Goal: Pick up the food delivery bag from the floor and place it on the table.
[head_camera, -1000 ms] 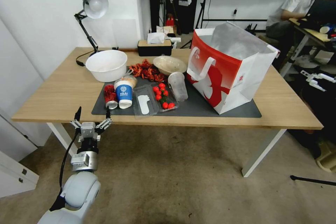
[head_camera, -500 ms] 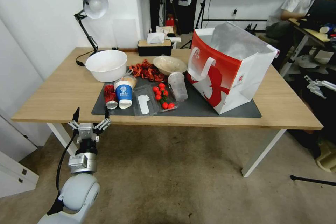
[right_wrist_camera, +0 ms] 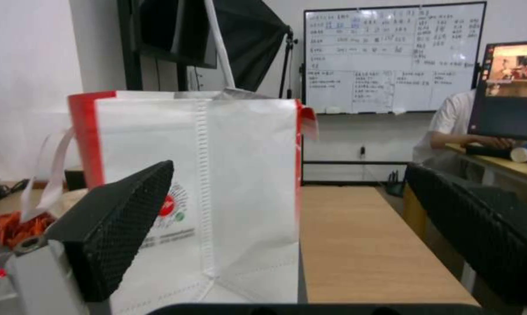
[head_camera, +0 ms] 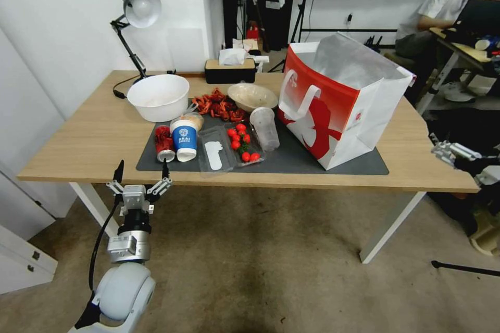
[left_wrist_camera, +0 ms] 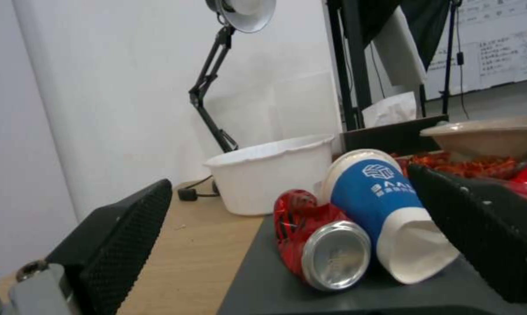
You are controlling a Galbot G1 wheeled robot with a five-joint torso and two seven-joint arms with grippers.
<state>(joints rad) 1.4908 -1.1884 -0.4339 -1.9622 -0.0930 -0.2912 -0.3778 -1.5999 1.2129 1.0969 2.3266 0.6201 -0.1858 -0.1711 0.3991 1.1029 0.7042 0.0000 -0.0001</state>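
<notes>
Now left hand spread below table edge, right hand beside table

I am looking out over an office or lab workroom, where a written-over whiteboard is hanging on the wall, a monitor is glowing on a side desk, and a light-wood table is standing on a stained floor.
</notes>
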